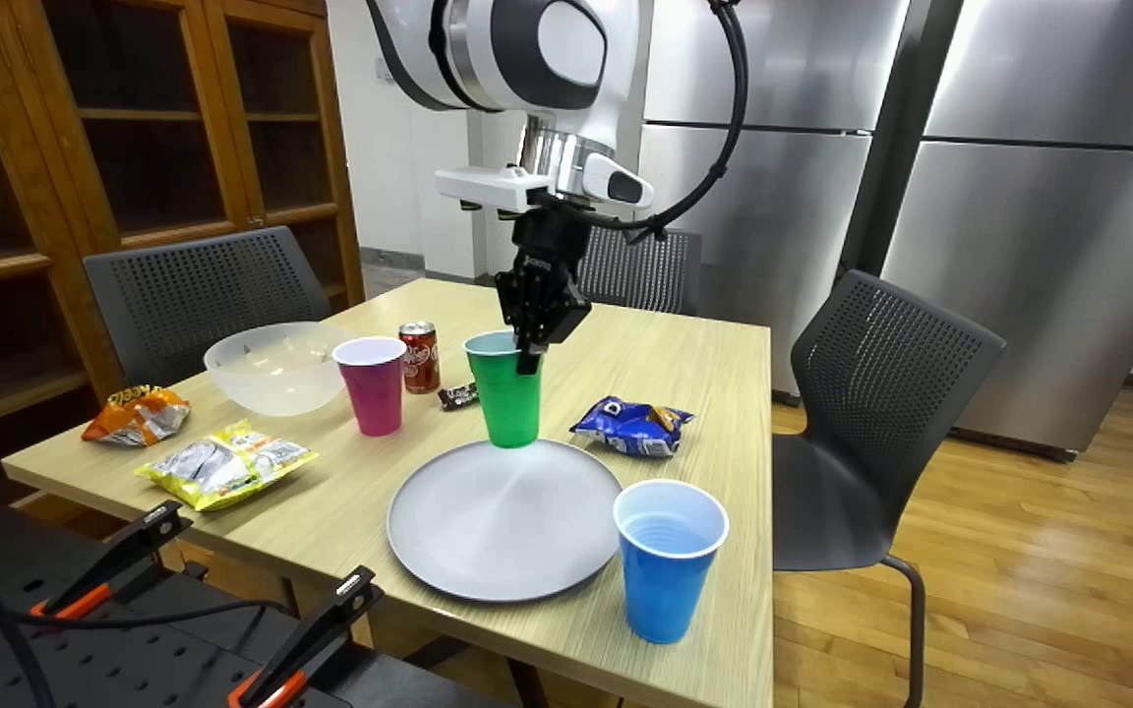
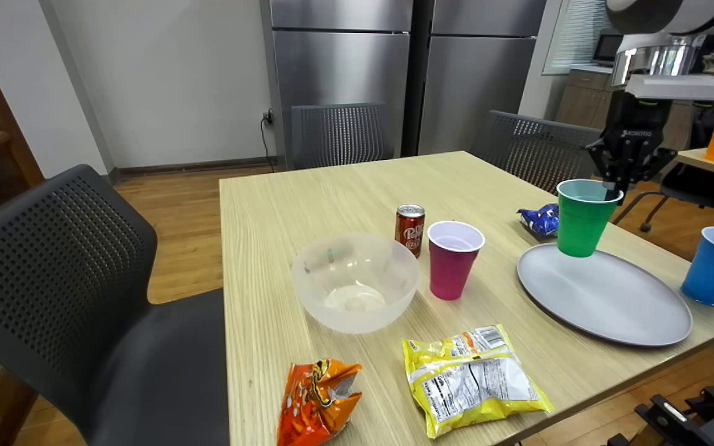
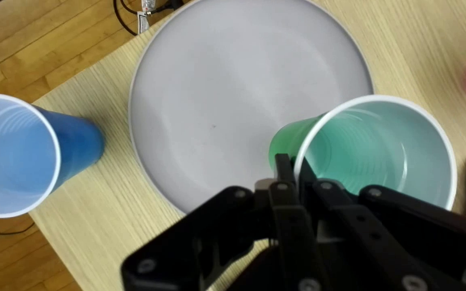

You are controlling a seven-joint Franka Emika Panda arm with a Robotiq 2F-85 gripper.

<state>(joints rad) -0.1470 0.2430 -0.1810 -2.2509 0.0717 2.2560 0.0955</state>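
My gripper (image 3: 295, 166) is shut on the wall of a green cup (image 3: 362, 141), one finger inside the rim and one outside. In both exterior views the cup (image 1: 510, 393) stands roughly upright under the gripper (image 1: 529, 356), held at its side. Its base appears over the far part of a round grey plate (image 1: 505, 521); whether it touches the plate I cannot tell. From the wrist, the plate (image 3: 217, 101) lies beneath and left of the green cup. A blue cup (image 1: 670, 560) stands on the table just beyond the plate's rim.
Around the plate are a blue snack bag (image 1: 633, 426), a magenta cup (image 1: 375, 385), a soda can (image 1: 420, 357) and a dark wrapped bar (image 1: 458, 395). Farther off sit a frosted bowl (image 2: 357, 285), a yellow bag (image 2: 475, 381) and an orange bag (image 2: 318, 399). Chairs (image 1: 881, 413) flank the table.
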